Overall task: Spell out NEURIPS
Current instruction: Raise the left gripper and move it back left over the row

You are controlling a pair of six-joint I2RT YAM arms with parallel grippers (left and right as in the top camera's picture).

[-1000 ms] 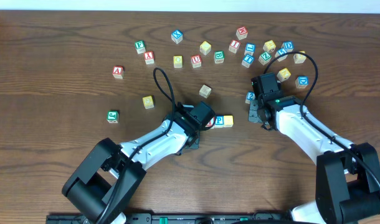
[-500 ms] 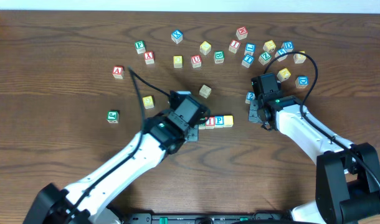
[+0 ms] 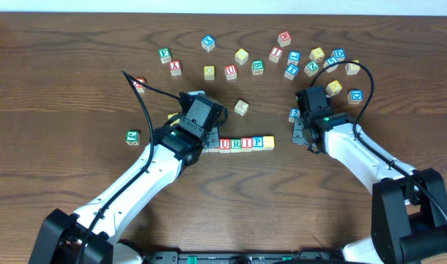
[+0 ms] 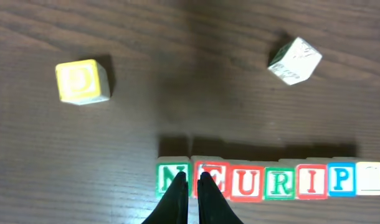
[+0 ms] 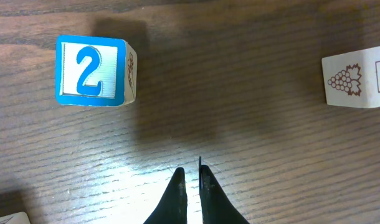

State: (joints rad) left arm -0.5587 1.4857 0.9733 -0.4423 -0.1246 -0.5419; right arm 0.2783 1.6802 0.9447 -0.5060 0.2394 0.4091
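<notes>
A row of cubes reads green N (image 4: 172, 179), red E (image 4: 210, 182), red U (image 4: 246, 182), green R (image 4: 280, 182), red I (image 4: 312, 181), blue P (image 4: 341, 179), then a yellow-faced cube (image 4: 372, 179) whose letter I cannot read. My left gripper (image 4: 190, 177) is shut, holds nothing, and its tips sit over the seam between N and E. In the overhead view the row (image 3: 247, 144) lies mid-table, its left end hidden under the left gripper (image 3: 207, 141). The right gripper (image 5: 192, 169) is shut over bare wood, well right of the row.
A yellow cube (image 4: 83, 81) and a tilted pale cube (image 4: 294, 60) lie behind the row. A blue "2" cube (image 5: 93, 70) and a grape-marked cube (image 5: 358, 78) sit beyond the right gripper. Several loose cubes (image 3: 282, 59) line the back; a green cube (image 3: 133, 136) lies left.
The left arm has swung left along the row, uncovering U, R and I, and stands over the row's left end. The right arm has not moved.
</notes>
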